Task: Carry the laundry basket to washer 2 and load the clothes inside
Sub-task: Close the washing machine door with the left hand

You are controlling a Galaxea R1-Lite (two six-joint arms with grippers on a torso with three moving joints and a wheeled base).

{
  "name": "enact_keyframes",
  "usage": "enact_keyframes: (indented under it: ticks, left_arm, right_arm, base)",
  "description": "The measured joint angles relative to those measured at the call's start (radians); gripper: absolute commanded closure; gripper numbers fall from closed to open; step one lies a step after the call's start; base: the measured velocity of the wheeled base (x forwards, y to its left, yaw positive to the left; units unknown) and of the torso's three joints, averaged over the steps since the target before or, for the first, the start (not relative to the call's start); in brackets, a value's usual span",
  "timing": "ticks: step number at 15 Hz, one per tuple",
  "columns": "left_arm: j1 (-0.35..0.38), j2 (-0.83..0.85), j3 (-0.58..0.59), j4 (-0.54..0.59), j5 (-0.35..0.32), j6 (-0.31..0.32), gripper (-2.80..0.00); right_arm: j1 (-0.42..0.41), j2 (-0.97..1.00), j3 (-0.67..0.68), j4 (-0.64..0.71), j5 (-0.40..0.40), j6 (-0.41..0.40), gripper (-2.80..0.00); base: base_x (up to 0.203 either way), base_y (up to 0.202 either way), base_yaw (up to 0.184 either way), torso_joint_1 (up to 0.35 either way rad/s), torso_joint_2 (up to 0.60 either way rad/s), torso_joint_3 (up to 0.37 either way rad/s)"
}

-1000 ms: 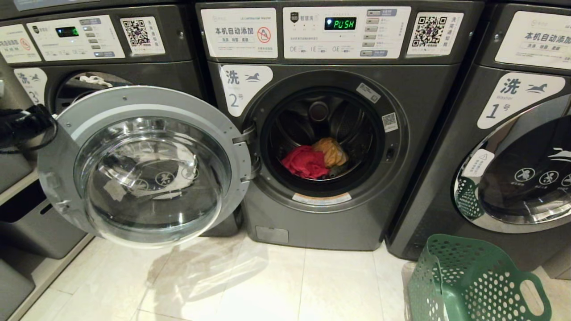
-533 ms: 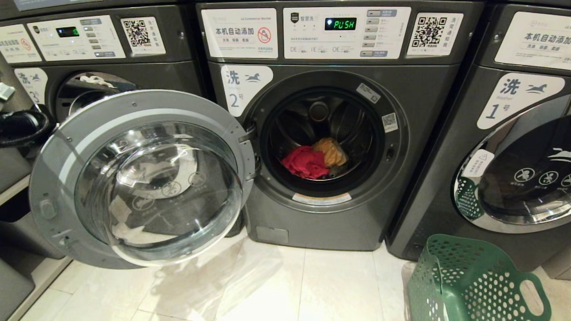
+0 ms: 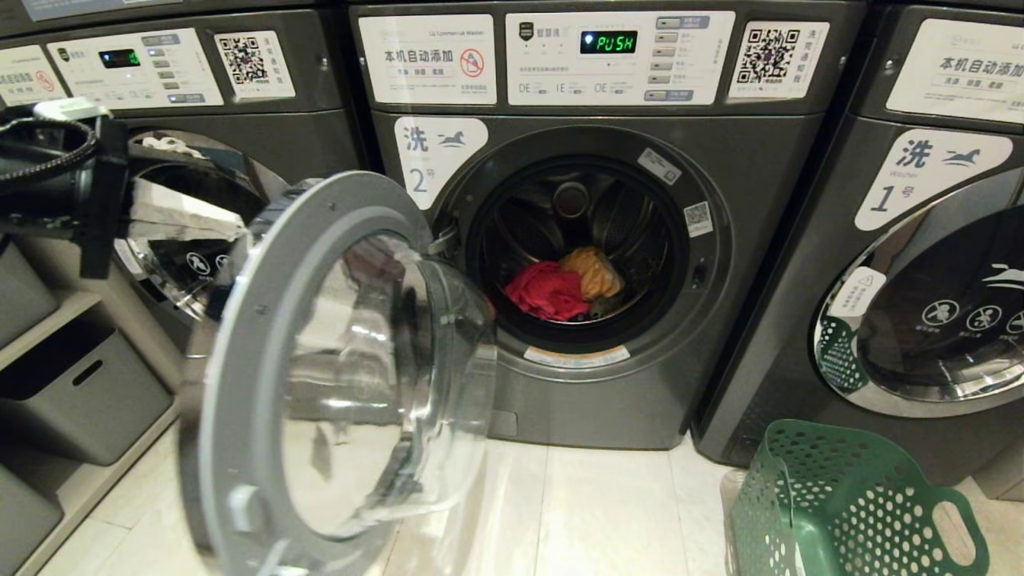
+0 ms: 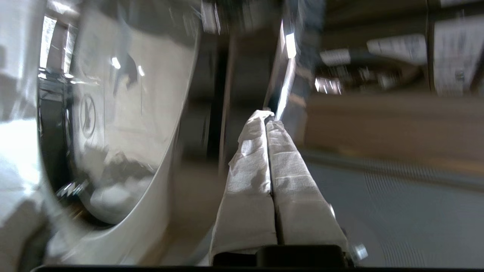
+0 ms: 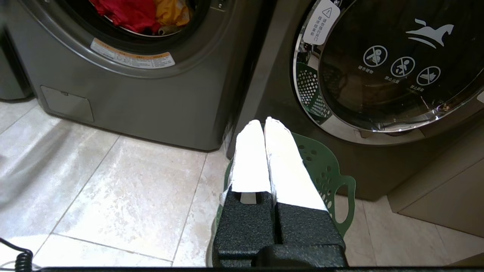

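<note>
Washer 2 (image 3: 438, 152) stands in the middle with its round glass door (image 3: 344, 384) swung about halfway out from its hinge. The clothes (image 3: 564, 288), a red and an orange-yellow piece, lie inside its drum; in the right wrist view the clothes (image 5: 140, 13) show in the same drum. The laundry basket (image 3: 848, 504) stands on the floor at the lower right, with no garment showing in it. My left gripper (image 3: 236, 232) (image 4: 267, 117) is shut and empty, its tips at the door's outer rim. Over the basket's rim (image 5: 325, 166) hangs my right gripper (image 5: 264, 122), shut and empty.
Washer 3 (image 3: 200, 80) is at the left, partly behind the open door. Washer 1 (image 3: 920, 200) stands at the right with its door closed. Grey bins (image 3: 72, 392) sit on low shelves at the far left. Pale floor tiles (image 3: 608, 512) lie before washer 2.
The door of washer 2 has swung from wide open to about halfway towards its opening. My left arm has come up and to the right behind it. The right arm has not moved.
</note>
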Motion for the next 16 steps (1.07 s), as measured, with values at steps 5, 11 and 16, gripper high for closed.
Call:
enact_keyframes:
  ticks: [5, 11, 16]
  left_arm:
    - [-0.194, -0.167, 0.07, -0.063, 0.175, -0.138, 0.0]
    - [-0.257, -0.337, 0.392, -0.307, 0.577, 0.295, 0.0]
    - [-0.299, -0.65, 0.677, -0.342, 0.711, 0.343, 0.0]
  right_arm:
    - [0.0, 0.0, 0.0, -0.001, 0.001, 0.007, 0.0]
    - [0.0, 0.0, -0.003, 0.004, 0.015, 0.001, 0.0]
    - [-0.001, 0.0, -0.004, 0.022, 0.031, -0.001, 0.0]
  base:
    - [0.0, 0.0, 0.0, 0.0, 0.0, 0.0]
    - [0.0, 0.0, 0.0, 0.0, 0.0, 0.0]
    - [0.0, 0.0, 0.0, 0.0, 0.0, 0.0]
